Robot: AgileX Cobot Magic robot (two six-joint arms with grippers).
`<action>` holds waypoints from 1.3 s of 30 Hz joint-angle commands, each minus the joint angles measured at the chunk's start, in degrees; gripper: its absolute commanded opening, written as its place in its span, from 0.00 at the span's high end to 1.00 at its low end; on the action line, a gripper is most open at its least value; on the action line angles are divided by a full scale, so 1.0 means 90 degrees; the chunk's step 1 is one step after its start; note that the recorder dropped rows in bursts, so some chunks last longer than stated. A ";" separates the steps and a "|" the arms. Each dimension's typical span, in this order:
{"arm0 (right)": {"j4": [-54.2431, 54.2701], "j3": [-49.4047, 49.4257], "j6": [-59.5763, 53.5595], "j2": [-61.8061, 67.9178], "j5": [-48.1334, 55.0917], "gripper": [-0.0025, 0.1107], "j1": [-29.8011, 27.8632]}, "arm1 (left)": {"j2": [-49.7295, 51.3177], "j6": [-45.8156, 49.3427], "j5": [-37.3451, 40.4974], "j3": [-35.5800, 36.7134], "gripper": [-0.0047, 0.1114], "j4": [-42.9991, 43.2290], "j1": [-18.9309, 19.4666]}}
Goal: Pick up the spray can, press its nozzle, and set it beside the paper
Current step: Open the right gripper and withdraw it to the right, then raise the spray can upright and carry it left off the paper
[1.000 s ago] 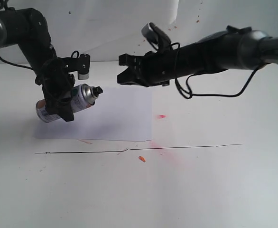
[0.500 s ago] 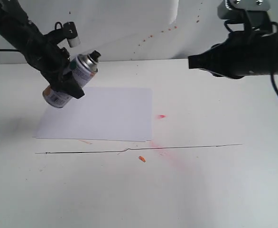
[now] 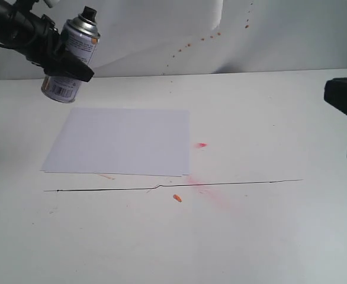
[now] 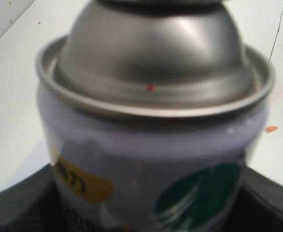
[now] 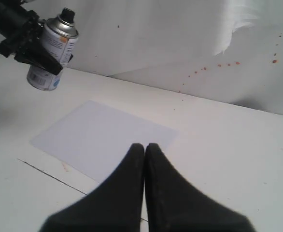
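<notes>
My left gripper is shut on the spray can and holds it nearly upright in the air, above the table beyond the far left corner of the paper. The black nozzle tops the silver dome. In the left wrist view the spray can fills the frame, with dark fingers at its sides. My right gripper is shut on nothing and hangs far right, a dark shape at the frame edge. From there the spray can, nozzle and paper show.
A thin black line runs across the white table in front of the paper. A red spray stain lies right of the sheet and an orange fleck in front of the sheet. A creased white backdrop with red specks stands behind.
The left arm has lifted the can up and to the left, turning it from tilted to almost upright. The right arm has pulled back to the right edge.
</notes>
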 commanded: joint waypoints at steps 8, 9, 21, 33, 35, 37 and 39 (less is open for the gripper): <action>-0.0335 0.0825 0.0583 -0.1898 -0.1405 0.98 -0.0039 | -0.0503 0.0172 -0.0149 0.0742 0.96 -0.0583 0.0011; -0.0335 0.0907 0.0583 -0.2002 -0.1516 0.98 -0.0039 | -0.0567 0.0172 -0.0216 0.0846 0.96 -0.0583 0.0011; -0.0351 0.1349 0.0561 -0.2468 -0.1541 0.98 -0.0039 | -0.1518 0.0102 -0.1335 0.1829 0.96 -0.0829 0.0011; -0.0351 0.1349 0.0574 -0.2466 -0.1541 0.98 -0.0039 | -0.2277 0.0075 -0.1954 0.2608 0.96 -0.1565 0.0011; -0.0351 0.1349 0.0574 -0.2466 -0.1541 0.98 -0.0039 | -0.2406 0.0089 -0.2066 0.2788 0.96 -0.1569 0.0011; -0.0351 0.1349 0.0574 -0.2466 -0.1541 0.98 -0.0039 | -0.2525 0.0089 -0.2197 0.3005 0.96 -0.1569 0.0011; -0.0351 0.1349 0.0574 -0.2466 -0.1541 0.98 -0.0039 | -0.2671 0.0089 -0.2317 0.3198 0.96 -0.1582 0.0011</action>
